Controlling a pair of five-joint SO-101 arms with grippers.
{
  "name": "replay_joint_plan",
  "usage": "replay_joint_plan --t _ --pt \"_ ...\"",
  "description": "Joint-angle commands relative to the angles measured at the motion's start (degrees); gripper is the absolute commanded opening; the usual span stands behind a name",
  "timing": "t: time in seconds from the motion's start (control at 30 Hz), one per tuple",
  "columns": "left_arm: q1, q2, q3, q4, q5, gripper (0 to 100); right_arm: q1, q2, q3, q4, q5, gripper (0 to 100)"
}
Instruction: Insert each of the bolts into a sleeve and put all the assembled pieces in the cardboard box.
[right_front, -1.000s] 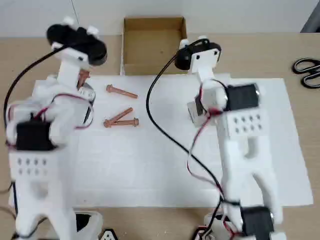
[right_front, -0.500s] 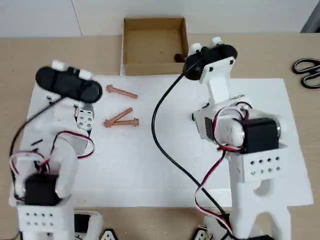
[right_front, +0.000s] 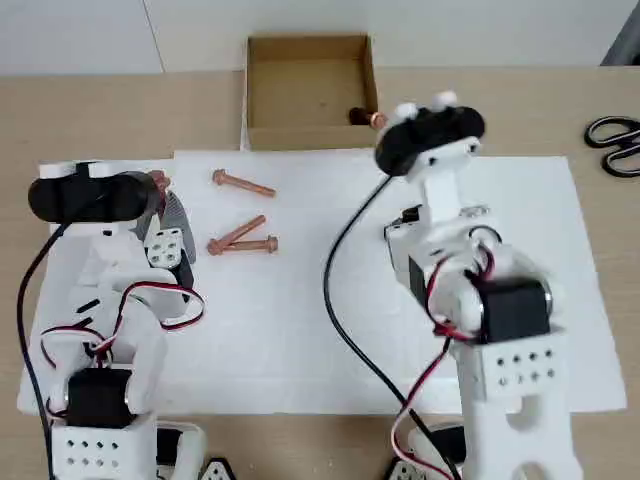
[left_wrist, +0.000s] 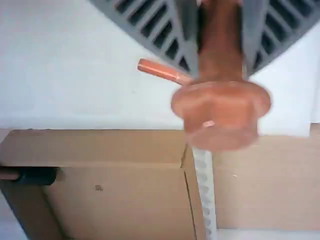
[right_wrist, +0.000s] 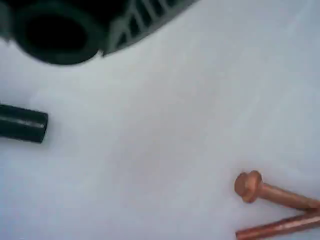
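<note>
My left gripper (left_wrist: 220, 45) is shut on a copper bolt (left_wrist: 220, 107), whose head faces the camera. In the high view it hovers over the left of the white sheet (right_front: 160, 190). The cardboard box (right_front: 310, 90) stands at the back and holds one sleeved bolt (right_front: 365, 117) by its right wall, seen also as a dark sleeve (left_wrist: 25, 175). Three loose bolts lie on the sheet: one alone (right_front: 243, 183) and a touching pair (right_front: 240, 238). My right gripper (right_wrist: 75, 25) is shut on a black sleeve (right_wrist: 55, 32). Another sleeve (right_wrist: 22, 123) lies flat on the sheet.
The white foam sheet (right_front: 300, 330) covers most of the wooden table. Scissors (right_front: 615, 140) lie at the far right edge. A black cable (right_front: 345, 300) from the right arm trails across the middle of the sheet.
Both arms have drawn back toward the near edge. The left wrist came down from the back left corner; the right wrist shifted right, uncovering the box's right corner.
</note>
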Motion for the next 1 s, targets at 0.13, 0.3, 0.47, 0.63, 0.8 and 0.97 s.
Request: replay_joint_plan --t 0.13,0.3,0.47,0.63,0.8,0.97 --pt "0.4 -1.1 -0.4 -5.7 5.5 1 -1.5 -10.1 18.1 -14.5 -2.9 0.5" --pt "5.2 -1.1 1.8 -10.4 6.3 1 -1.7 -14.6 32.5 -31.8 -2.9 0.5" --pt "9.8 -1.1 2.4 -13.3 6.4 1 -4.8 -19.6 47.2 -48.6 -3.0 0.5" --pt "10.3 -1.0 3.1 -19.4 6.5 1 -10.1 -24.5 58.8 -60.0 -3.3 0.5" --pt "11.0 -1.1 5.7 -21.5 6.5 1 -12.4 -31.6 70.2 -70.1 -3.4 0.6" --pt "16.0 -1.1 8.1 -21.9 6.6 1 -15.4 -38.3 75.3 -71.7 -3.3 0.5"
